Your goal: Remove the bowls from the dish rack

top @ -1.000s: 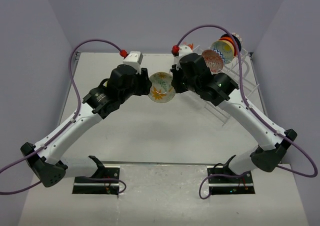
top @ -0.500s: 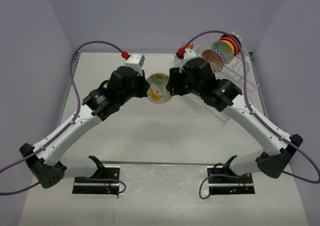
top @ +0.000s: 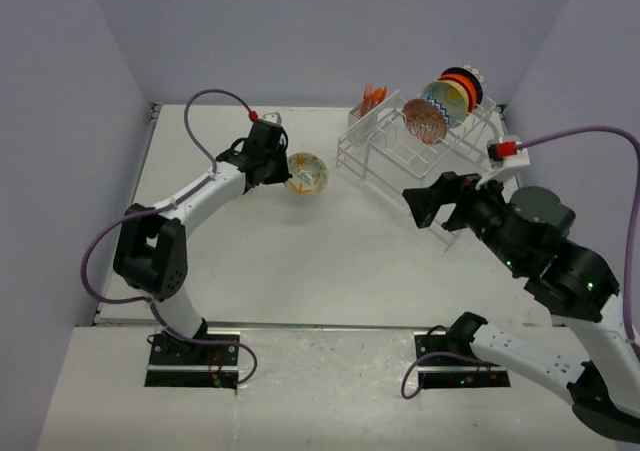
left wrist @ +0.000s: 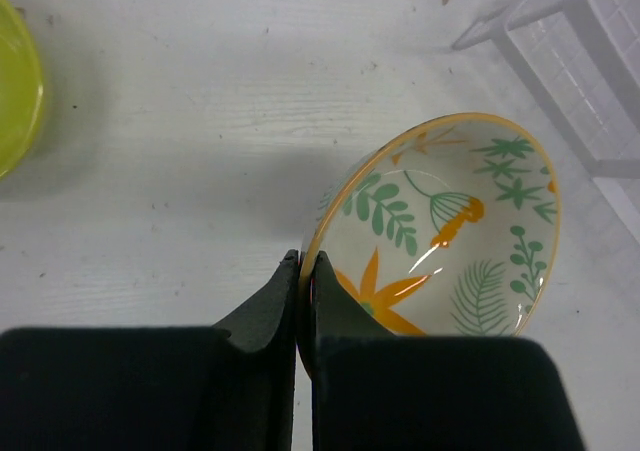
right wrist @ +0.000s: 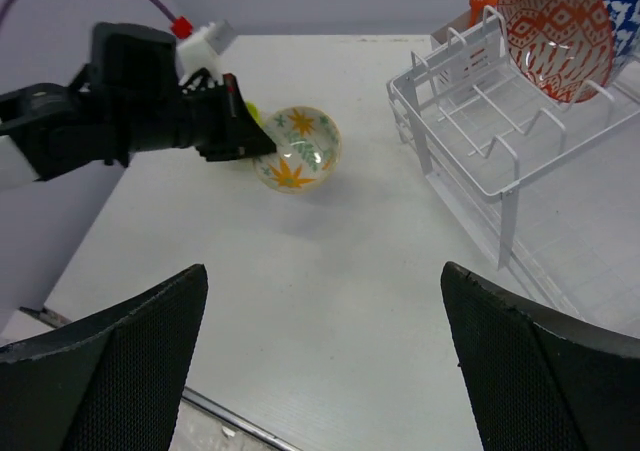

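Here, two tools are in view. The left tool (left wrist: 303,267) is clamped shut on the rim of one white floral bowl (left wrist: 450,221), which tilts just ahead of its fingers over the bench (top: 300,261). One lime green bowl (left wrist: 12,81) lies off to that tool's left. The right tool (right wrist: 320,361) stands wide apart, gripping nothing, with the one dish rack (right wrist: 470,121) ahead to its right. Four bowls stand on edge there: pink-red bowl (top: 424,120), yellow-centred bowl (top: 445,99), orange-red bowl (top: 463,81), dark blue bowl (top: 475,77).
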